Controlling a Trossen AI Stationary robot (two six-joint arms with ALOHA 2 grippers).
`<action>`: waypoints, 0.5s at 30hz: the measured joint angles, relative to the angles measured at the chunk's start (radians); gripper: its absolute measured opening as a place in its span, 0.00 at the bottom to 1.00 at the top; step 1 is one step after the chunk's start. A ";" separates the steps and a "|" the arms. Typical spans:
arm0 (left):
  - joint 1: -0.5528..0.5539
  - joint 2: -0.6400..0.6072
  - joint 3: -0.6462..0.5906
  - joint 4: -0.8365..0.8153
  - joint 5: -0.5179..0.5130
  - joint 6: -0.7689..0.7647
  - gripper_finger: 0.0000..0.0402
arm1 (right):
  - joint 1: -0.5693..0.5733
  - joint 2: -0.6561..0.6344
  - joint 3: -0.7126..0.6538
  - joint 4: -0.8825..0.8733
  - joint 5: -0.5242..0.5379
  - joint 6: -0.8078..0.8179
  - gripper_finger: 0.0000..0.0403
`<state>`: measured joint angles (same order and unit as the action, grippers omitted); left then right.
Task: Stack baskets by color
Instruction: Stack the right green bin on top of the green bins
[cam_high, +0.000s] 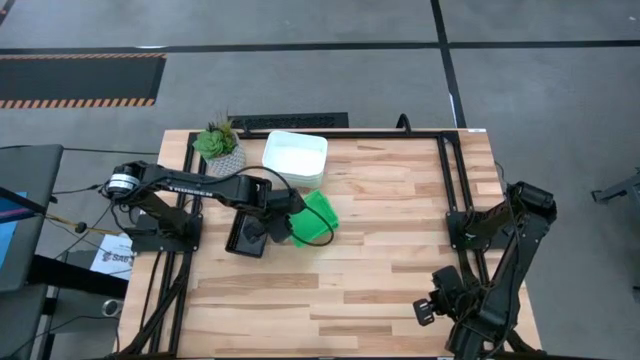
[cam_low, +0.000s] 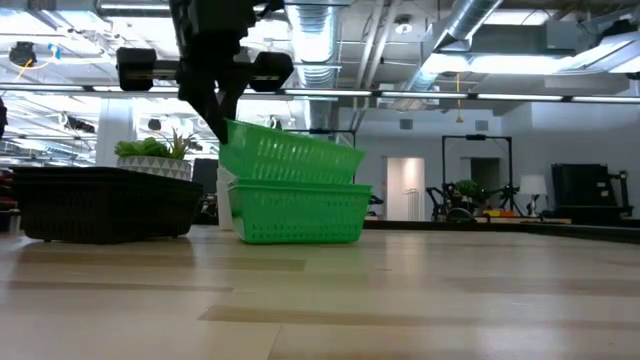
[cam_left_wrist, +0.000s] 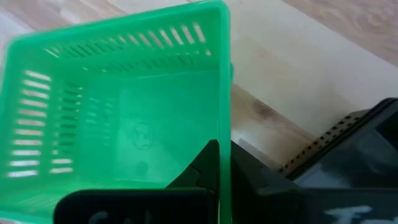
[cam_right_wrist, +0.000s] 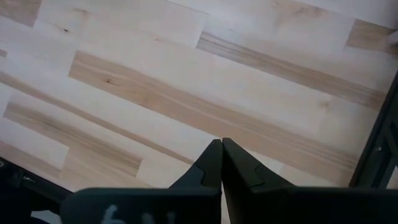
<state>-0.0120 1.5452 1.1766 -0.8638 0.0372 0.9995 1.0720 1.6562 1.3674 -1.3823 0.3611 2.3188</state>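
The left gripper (cam_left_wrist: 221, 180) is clamped on the rim of a tilted bright green slotted plastic basket (cam_low: 290, 155), empty, resting in a second green basket (cam_low: 300, 213) beside the white basket (cam_high: 295, 156). A black basket (cam_low: 100, 203) sits nearby. No writing on the baskets is legible.

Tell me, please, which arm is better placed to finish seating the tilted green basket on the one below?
Left: its fingers already pinch the tilted green basket's wall above the lower green basket. The right gripper sits empty at the table's near right edge.
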 joint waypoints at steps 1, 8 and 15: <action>0.000 0.000 -0.002 0.005 0.000 0.010 0.00 | -0.003 0.000 0.000 0.000 -0.001 0.000 0.06; 0.003 0.000 -0.004 0.016 -0.025 0.085 0.00 | -0.016 0.000 0.000 0.000 -0.002 -0.021 0.05; 0.002 0.000 -0.004 0.018 -0.013 0.141 0.00 | -0.014 0.000 0.000 0.000 -0.003 -0.023 0.06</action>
<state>-0.0099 1.5452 1.1728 -0.8459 0.0241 1.1406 1.0576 1.6562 1.3675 -1.3823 0.3584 2.2955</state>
